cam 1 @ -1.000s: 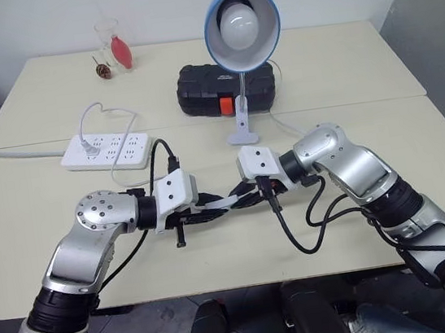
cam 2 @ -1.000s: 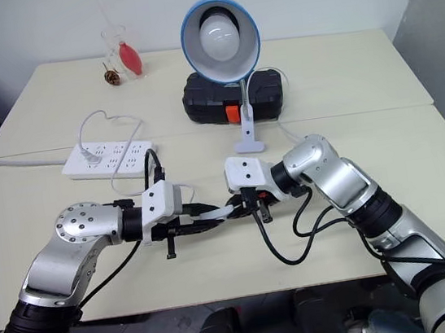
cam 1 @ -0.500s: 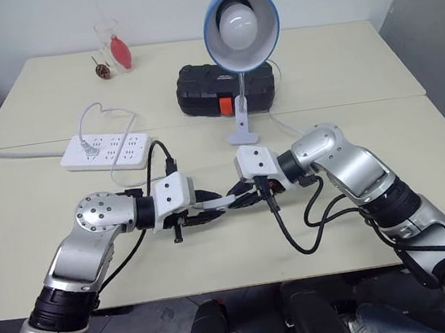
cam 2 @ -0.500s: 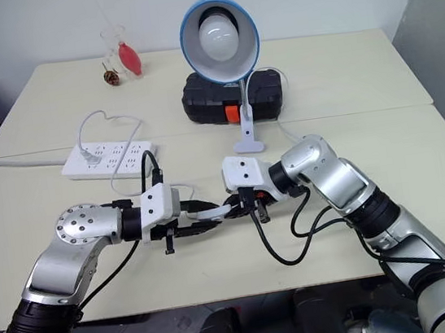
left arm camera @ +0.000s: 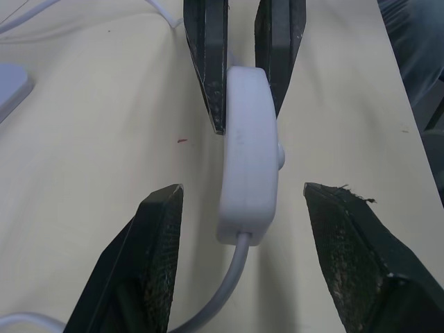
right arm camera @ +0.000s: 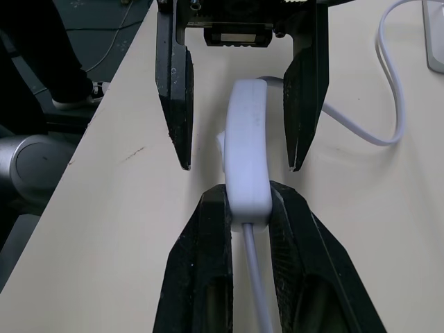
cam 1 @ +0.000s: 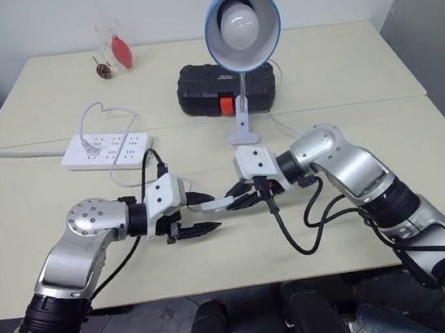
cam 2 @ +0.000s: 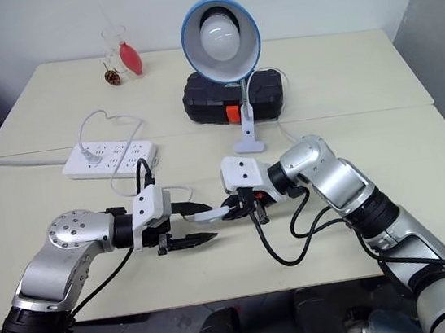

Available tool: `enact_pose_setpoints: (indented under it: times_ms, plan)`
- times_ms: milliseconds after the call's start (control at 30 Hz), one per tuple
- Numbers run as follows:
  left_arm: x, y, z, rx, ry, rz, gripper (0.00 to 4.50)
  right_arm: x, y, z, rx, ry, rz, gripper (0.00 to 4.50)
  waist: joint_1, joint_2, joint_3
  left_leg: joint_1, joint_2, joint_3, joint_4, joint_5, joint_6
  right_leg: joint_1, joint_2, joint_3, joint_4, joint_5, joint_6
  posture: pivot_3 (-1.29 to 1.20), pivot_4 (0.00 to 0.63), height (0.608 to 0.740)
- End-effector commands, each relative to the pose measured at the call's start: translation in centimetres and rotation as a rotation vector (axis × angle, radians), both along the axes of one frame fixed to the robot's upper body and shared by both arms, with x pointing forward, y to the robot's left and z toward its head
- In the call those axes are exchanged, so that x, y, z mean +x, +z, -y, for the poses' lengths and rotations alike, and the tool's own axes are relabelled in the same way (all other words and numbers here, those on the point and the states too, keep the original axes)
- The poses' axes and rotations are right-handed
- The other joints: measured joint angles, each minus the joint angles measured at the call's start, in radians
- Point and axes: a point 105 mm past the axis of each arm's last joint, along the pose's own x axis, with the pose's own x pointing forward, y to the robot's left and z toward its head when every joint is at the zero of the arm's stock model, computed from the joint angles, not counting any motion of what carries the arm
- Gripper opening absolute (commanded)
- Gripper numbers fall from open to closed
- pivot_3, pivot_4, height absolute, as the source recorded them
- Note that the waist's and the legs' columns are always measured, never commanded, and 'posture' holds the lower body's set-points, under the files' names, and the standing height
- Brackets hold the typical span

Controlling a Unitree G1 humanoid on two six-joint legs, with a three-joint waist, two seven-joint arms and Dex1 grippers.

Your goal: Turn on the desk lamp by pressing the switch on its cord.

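Switch (left arm camera: 248,152) held above the table (cam 1: 418,157), between two grippers
Right gripper (right arm camera: 248,201) clamps one end; left gripper (left arm camera: 243,201) stands wide apart around the other, not touching; desk lamp (cam 1: 241,24), black case (cam 1: 204,87) and power strip (cam 1: 105,149) lie behind.

From my station the head views come through bright and evenly lit, the light soft and from overhead, so shadows on the table (cam 1: 38,199) are faint and short. The desk lamp (cam 1: 241,23) shows a white bulb with no visible glow spilling onto the desk around it. I see no hard glare, only mild sheen on the silver arm shells. Both head views are sharp across the frame, with slight bending of the table edges toward the corners. In the left wrist view the near fingers (left arm camera: 146,270) are a little soft, while the switch (left arm camera: 248,149) is crisp.
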Motion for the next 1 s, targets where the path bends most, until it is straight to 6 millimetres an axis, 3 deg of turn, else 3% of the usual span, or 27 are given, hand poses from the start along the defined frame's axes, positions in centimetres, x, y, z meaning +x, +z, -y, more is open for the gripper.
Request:
enact_pose_setpoints:
  times_ms: [33, 367, 567, 733, 1000]
  plan:
    - [0.04, 1.25, 0.47, -0.032, 0.0, 0.039, 2.85, -0.22, 1.54, -0.28, 0.031, 0.031, 0.054, 0.36, 0.0, 0.0, 0.0, 0.0, 0.0, 0.0, 0.0, 0.0, 0.0, 0.0, 0.0, 0.0, 0.0, 0.0, 0.0, 0.0, 0.15, 0.74]
    - [0.35, 1.33, 1.05, -0.037, 0.005, 0.049, 2.85, -0.23, 1.51, -0.29, 0.03, 0.031, 0.054, 0.36, 0.0, 0.0, 0.0, 0.0, 0.0, 0.0, 0.0, 0.0, 0.0, 0.0, 0.0, 0.0, 0.0, 0.0, 0.0, 0.0, 0.15, 0.74]
    - [0.47, 1.39, 1.16, -0.038, 0.009, 0.052, 1.85, -0.22, 1.53, -0.28, 0.03, 0.029, 0.054, 0.36, 0.0, 0.0, 0.0, 0.0, 0.0, 0.0, 0.0, 0.0, 0.0, 0.0, 0.0, 0.0, 0.0, 0.0, 0.0, 0.0, 0.15, 0.74]
    - [0.55, 1.45, 1.33, -0.038, 0.009, 0.056, 0.66, -0.28, 1.51, -0.29, 0.03, 0.03, 0.053, 0.36, 0.0, 0.0, 0.0, 0.0, 0.0, 0.0, 0.0, 0.0, 0.0, 0.0, 0.0, 0.0, 0.0, 0.0, 0.0, 0.0, 0.15, 0.74]
    - [1.04, 1.73, 1.28, -0.037, 0.028, 0.079, 0.56, -0.3, 1.47, -0.27, 0.028, 0.032, 0.054, 0.36, 0.0, 0.0, 0.0, 0.0, 0.0, 0.0, 0.0, 0.0, 0.0, 0.0, 0.0, 0.0, 0.0, 0.0, 0.0, 0.0, 0.15, 0.74]
